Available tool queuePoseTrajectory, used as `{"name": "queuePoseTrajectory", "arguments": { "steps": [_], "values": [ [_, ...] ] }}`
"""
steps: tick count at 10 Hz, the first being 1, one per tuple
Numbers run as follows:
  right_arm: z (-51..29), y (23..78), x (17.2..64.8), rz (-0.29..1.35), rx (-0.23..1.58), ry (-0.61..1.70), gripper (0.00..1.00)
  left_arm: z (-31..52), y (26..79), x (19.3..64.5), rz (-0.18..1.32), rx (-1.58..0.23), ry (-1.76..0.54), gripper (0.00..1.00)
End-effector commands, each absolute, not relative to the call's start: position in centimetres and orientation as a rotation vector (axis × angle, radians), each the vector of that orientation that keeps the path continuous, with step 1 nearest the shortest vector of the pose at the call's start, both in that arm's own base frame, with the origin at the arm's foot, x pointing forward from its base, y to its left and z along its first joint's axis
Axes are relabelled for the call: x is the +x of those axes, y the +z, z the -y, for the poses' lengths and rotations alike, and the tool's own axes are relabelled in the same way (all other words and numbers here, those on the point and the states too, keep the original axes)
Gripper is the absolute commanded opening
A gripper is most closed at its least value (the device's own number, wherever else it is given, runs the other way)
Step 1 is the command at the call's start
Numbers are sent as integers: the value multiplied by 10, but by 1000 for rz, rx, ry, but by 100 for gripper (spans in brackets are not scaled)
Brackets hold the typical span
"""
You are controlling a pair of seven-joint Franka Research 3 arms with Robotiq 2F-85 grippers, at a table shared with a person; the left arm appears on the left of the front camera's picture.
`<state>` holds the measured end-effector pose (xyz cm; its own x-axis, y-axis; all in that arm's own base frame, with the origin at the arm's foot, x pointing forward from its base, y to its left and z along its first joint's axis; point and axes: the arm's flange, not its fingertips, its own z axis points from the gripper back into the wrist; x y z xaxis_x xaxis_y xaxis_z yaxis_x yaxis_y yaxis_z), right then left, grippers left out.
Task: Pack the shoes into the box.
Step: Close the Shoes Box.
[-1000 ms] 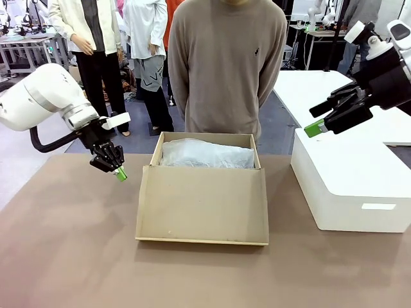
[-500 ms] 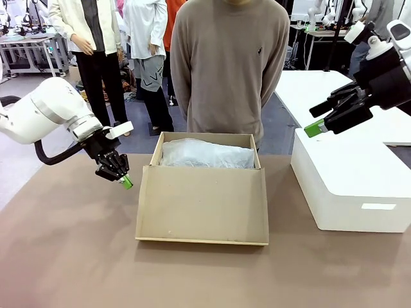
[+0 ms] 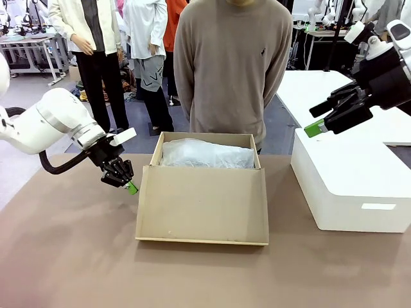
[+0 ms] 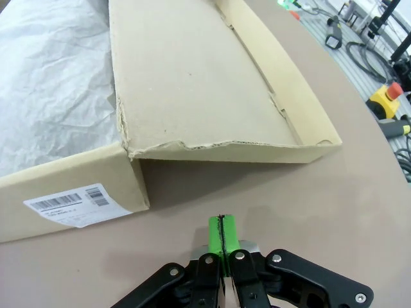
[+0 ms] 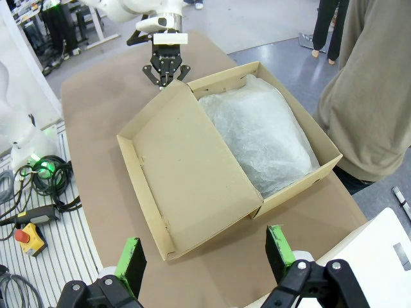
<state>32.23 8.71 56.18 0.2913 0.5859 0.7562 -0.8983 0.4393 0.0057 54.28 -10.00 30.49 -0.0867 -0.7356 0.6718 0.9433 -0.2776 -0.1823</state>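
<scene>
The tan cardboard box (image 3: 202, 202) sits mid-table with its flap lid folded out flat toward me and white tissue paper (image 3: 207, 154) inside. No shoes can be seen; the tissue covers the box's inside. My left gripper (image 3: 130, 187) is shut with nothing in it, low over the table just left of the box's left corner. In the left wrist view its green pads (image 4: 223, 234) are pressed together a short way from the box wall (image 4: 77, 186). My right gripper (image 3: 314, 128) hangs open above the white box, and from it I see the cardboard box (image 5: 192, 179) below the gripper (image 5: 205, 256).
A large white rectangular box (image 3: 350, 186) stands on the right of the table. A person in a beige sweater (image 3: 231, 64) stands behind the far edge, hands behind the back. Bare brown tabletop (image 3: 64, 256) lies left and in front of the box.
My left gripper has moved right and slightly down, closing in on the box's left corner. The right arm and the box have stayed still.
</scene>
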Motion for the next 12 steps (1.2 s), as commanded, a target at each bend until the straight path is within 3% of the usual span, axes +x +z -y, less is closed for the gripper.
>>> {"name": "queuePoseTrajectory", "arguments": {
  "steps": [1,12],
  "values": [
    [-87,562,327,784,505,1061,100,104,296,538,406,-809,-1678,0],
    [-87,562,327,784,505,1061,100,130,277,534,441,-924,-1709,0]
  ]
}}
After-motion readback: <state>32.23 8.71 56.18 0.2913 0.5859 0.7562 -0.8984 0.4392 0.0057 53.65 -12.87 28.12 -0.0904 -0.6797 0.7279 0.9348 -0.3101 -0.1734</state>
